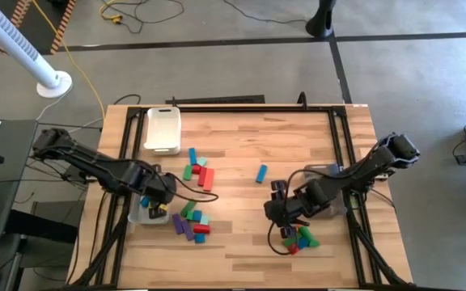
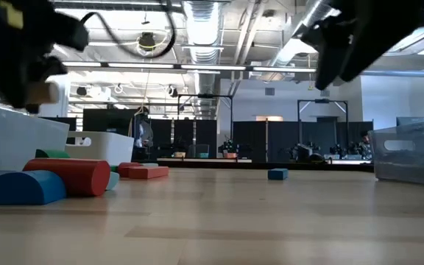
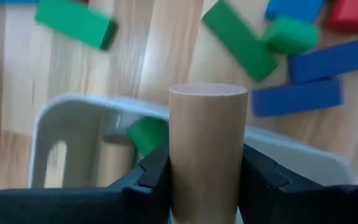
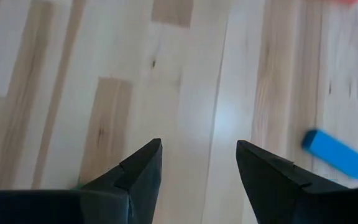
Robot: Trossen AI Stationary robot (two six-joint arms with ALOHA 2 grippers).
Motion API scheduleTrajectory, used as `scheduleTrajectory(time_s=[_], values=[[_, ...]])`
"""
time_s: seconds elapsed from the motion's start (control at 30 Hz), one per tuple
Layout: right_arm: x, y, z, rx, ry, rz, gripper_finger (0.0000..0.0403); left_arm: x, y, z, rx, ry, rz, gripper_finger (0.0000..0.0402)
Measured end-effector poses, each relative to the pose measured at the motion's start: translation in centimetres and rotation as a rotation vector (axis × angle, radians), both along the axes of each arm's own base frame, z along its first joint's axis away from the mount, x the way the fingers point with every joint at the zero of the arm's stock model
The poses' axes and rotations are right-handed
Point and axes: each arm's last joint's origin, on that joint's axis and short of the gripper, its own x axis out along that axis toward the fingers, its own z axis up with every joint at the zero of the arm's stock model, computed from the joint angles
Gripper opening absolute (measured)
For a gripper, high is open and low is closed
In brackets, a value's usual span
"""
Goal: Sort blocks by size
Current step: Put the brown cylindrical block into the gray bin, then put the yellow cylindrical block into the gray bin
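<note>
The table was pale, light-grained wood with a black frame. A plain tan wooden cylinder sat between dark fingers. The blocks were red, green, blue, teal and purple. A lone block was bright blue. The tray was white, the bin whitish and see-through, and both arms were black.

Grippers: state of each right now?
Left gripper: closed on a tan cylinder, above the bin.
Right gripper: open, holding nothing, over bare table.
</note>
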Motion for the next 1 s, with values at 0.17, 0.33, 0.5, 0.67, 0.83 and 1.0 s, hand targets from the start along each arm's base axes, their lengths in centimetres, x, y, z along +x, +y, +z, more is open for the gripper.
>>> scheduleTrajectory(time_s=[0.17,0.33,0.5,0.67,0.83,1.0], values=[[-1.2,0.8,-0.3,-0.011,0.072,-0.005,0.0235,-1.1,0.4,-1.7,0.000,0.033,0.058,0.0121],[-2.5,2.5,-0.5,-0.033,0.105,0.064,0.0235,-1.9,0.6,-3.0,0.008,0.069,0.089,0.0125],[-3.5,3.9,-0.5,-0.029,0.121,0.090,0.0235,-2.1,0.7,-4.2,0.004,0.067,0.095,0.0137],[-4.1,4.6,-0.5,-0.015,0.122,0.089,0.0235,-1.8,0.6,-4.3,-0.002,0.033,0.099,0.0140],[-4.1,5.0,-0.8,-0.009,0.124,0.082,0.0239,-1.6,0.6,-4.2,-0.001,0.013,0.103,0.0167],[-3.8,5.7,-2.3,-0.041,0.168,0.088,0.0252,-1.7,0.6,-4.2,-0.002,0.016,0.120,0.0219]])
